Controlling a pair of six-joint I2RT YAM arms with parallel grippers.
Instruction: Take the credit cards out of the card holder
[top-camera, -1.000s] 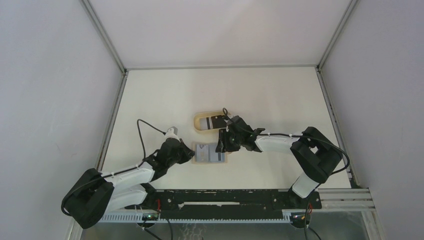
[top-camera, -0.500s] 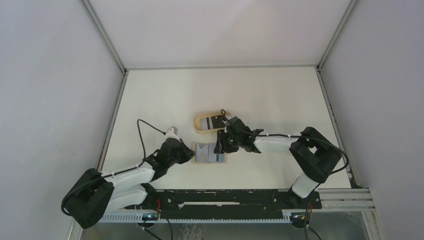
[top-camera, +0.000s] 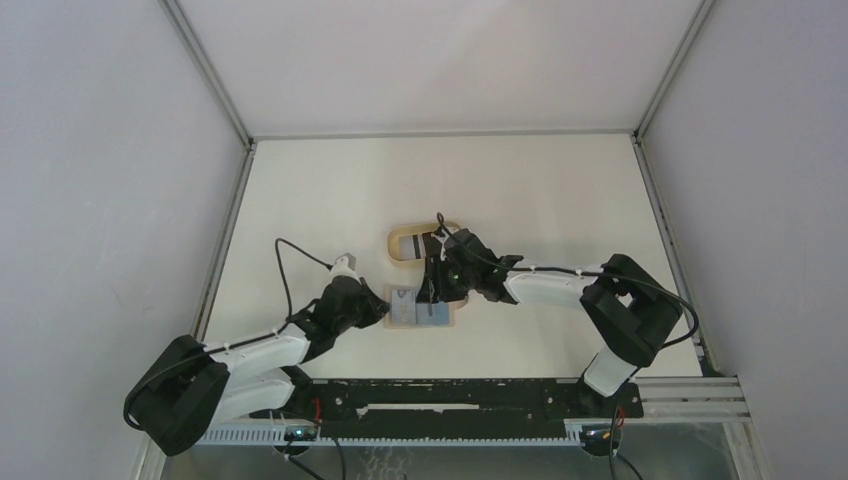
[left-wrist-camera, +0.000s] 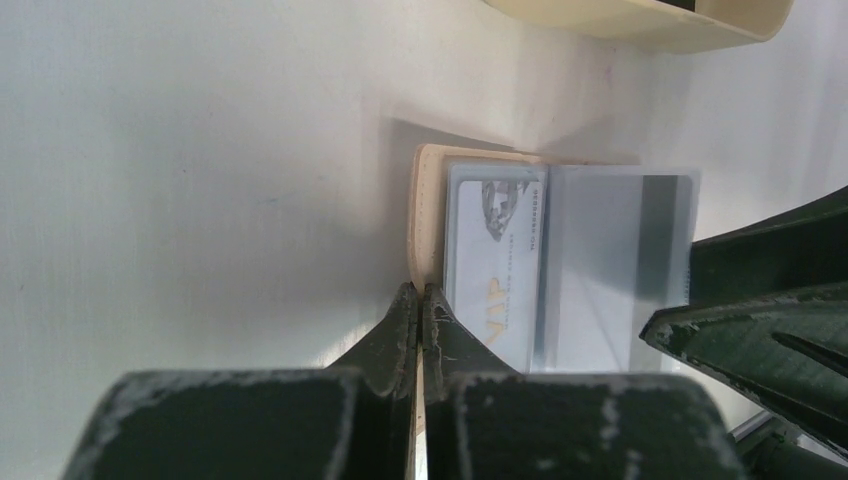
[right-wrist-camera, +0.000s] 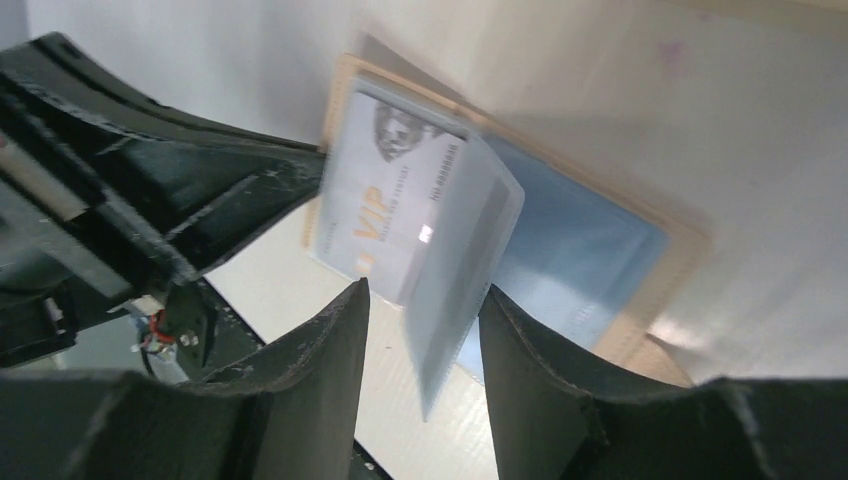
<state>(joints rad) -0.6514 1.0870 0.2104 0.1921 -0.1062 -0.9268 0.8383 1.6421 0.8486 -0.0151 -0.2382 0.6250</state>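
The open tan-beige rectangular card holder (left-wrist-camera: 432, 215) is pinned at its edge by the closed left claw (left-wrist-camera: 420, 300); a pale grey-blue card (right-wrist-camera: 455, 270) stands between the parted right claw (right-wrist-camera: 420, 310).

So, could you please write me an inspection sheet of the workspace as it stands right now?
Surface: white table, mostly bare.
Job's things: card holder lies open and flat; pale VIP card in it; a translucent sleeve lifted above the blue lining.
Clutter: beige tray behind, holding a card.
Grippers: left gripper shut, pinning the holder's edge; right gripper straddles the sleeve's edge, contact unclear.
Cables: black cable looping off the left arm.
Surroundings: plain white walls, metal frame.
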